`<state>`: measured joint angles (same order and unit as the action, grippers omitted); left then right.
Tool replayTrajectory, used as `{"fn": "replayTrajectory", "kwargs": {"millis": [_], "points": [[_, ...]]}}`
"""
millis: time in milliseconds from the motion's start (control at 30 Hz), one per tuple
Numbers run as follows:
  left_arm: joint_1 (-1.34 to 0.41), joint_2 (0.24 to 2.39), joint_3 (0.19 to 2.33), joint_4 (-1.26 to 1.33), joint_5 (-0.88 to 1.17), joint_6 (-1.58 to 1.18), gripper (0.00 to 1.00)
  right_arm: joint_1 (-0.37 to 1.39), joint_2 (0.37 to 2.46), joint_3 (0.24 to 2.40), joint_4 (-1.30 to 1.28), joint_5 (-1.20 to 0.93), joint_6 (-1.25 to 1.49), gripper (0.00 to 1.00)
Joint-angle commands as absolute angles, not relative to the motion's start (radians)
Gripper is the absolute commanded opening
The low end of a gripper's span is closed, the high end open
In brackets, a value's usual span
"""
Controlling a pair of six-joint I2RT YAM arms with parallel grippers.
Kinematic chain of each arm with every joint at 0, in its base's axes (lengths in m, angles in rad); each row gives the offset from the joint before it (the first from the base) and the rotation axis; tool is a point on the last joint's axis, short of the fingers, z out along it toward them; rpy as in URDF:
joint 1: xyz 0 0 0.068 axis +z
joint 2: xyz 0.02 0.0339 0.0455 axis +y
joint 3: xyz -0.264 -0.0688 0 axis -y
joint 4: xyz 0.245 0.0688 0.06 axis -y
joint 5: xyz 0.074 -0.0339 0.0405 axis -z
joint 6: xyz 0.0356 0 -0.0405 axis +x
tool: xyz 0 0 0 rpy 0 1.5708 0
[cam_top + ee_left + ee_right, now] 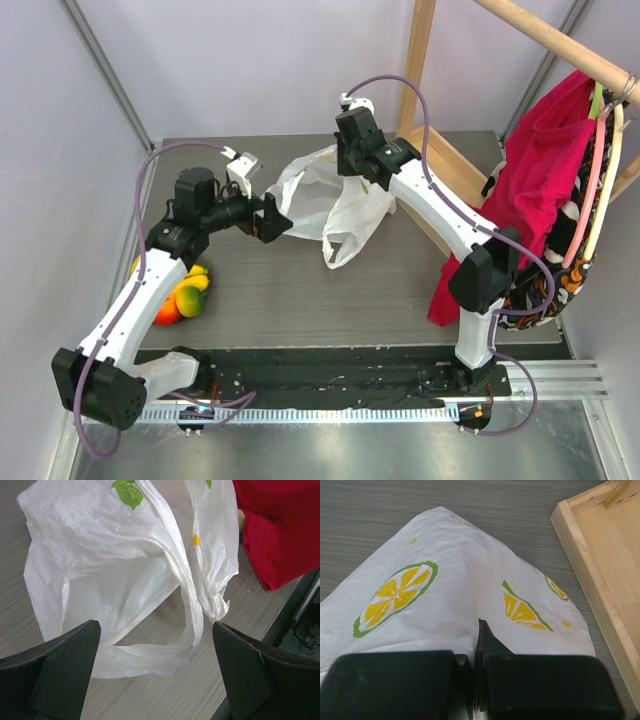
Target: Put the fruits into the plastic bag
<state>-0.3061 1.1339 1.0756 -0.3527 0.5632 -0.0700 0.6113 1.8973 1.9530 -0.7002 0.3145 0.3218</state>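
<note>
The right tool (477, 645), clamped on the plastic bag (445, 595), holds it up so the left tool (155, 627), wide open and empty, can grasp it just ahead

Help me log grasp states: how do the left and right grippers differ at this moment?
The left gripper has its jaws wide apart and holds nothing, while the right gripper has its jaws shut, pinching the plastic bag. The left gripper faces the bag's handle loop, while the right gripper holds a fold tented up into a peak. Both are at the bag, away from the fruits.
</note>
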Motion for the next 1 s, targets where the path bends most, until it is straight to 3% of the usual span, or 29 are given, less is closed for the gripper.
{"fn": "replayTrajectory", "kwargs": {"millis": [0, 67, 100, 167, 200, 267, 433, 533, 567, 633, 667, 700, 967], "points": [[-0.330, 1.164, 1.111, -0.365, 0.506, -0.067, 0.96, 0.609, 1.896, 1.980, -0.719, 0.278, 0.354, 0.01], [-0.339, 1.181, 1.121, -0.382, 0.492, -0.067, 0.83, 0.609, 1.896, 1.973, -0.719, 0.273, 0.360, 0.01], [-0.341, 1.184, 1.138, -0.405, 0.488, -0.066, 0.59, 0.611, 1.896, 1.968, -0.721, 0.265, 0.364, 0.01], [-0.348, 1.189, 1.152, -0.425, 0.477, -0.061, 0.34, 0.611, 1.899, 1.970, -0.722, 0.241, 0.371, 0.01], [-0.350, 1.186, 1.155, -0.431, 0.476, -0.060, 0.14, 0.611, 1.901, 1.973, -0.721, 0.232, 0.374, 0.01], [-0.353, 1.169, 1.151, -0.423, 0.483, -0.060, 0.01, 0.611, 1.902, 1.973, -0.718, 0.213, 0.377, 0.01], [-0.353, 1.137, 1.144, -0.393, 0.511, -0.087, 0.00, 0.609, 1.895, 1.976, -0.710, 0.167, 0.373, 0.04], [-0.351, 1.115, 1.161, -0.357, 0.465, -0.132, 0.00, 0.618, 1.872, 1.976, -0.698, 0.132, 0.336, 0.32], [-0.350, 1.115, 1.193, -0.354, 0.456, -0.176, 0.00, 0.636, 1.846, 1.974, -0.687, 0.121, 0.313, 0.50], [-0.341, 1.130, 1.239, -0.368, 0.446, -0.210, 0.00, 0.659, 1.815, 1.971, -0.677, 0.124, 0.284, 0.63], [-0.336, 1.141, 1.294, -0.391, 0.446, -0.236, 0.00, 0.673, 1.781, 1.970, -0.669, 0.141, 0.273, 0.76], [-0.324, 1.172, 1.324, -0.406, 0.440, -0.250, 0.00, 0.705, 1.764, 1.967, -0.666, 0.164, 0.252, 0.81], [-0.196, 1.321, 1.450, -0.389, 0.569, -0.402, 0.00, 0.911, 1.531, 1.783, -0.582, 0.449, 0.178, 0.87]]}}
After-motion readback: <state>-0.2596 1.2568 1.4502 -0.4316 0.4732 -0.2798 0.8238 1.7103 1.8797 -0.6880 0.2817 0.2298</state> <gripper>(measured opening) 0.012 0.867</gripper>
